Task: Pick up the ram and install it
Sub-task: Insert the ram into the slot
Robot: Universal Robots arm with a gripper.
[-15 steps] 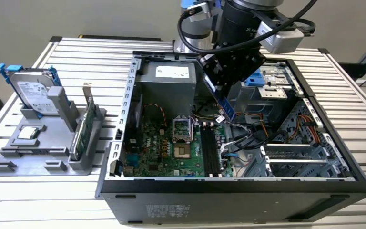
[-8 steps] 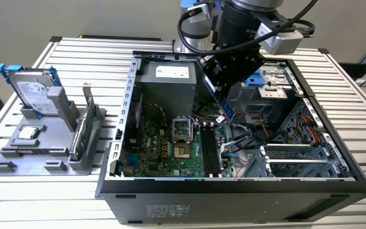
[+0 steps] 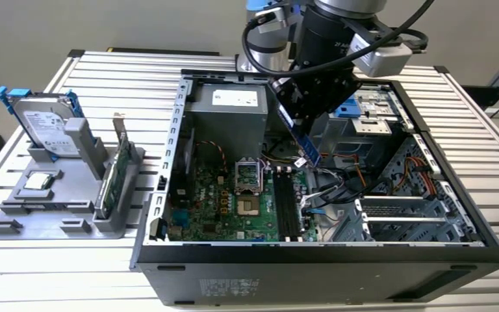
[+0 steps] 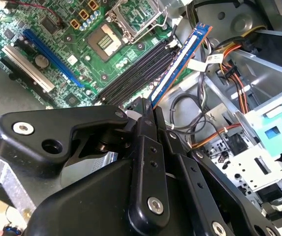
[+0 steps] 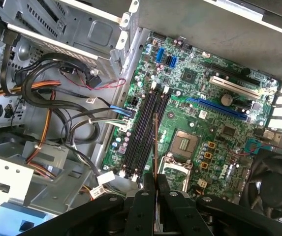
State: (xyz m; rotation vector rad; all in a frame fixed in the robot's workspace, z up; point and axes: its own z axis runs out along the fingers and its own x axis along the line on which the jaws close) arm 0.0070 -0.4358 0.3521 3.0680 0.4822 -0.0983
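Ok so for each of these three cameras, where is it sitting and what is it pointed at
Exterior view: off the arm, raised, looking down into the open computer case; the arm's wrist and gripper show, holding the ram.
Second wrist view: on the wrist, looking past the gripper along the ram to the motherboard.
First wrist view: on the wrist, facing the motherboard; the gripper shows with the ram edge-on.
Both wrist views share the black memory slots.

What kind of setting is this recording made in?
Likely a robotics lab bench for computer assembly. An open computer case lies on a slatted aluminium table, a grey fixture holds spare parts, and the gripper holds the ram over the motherboard.
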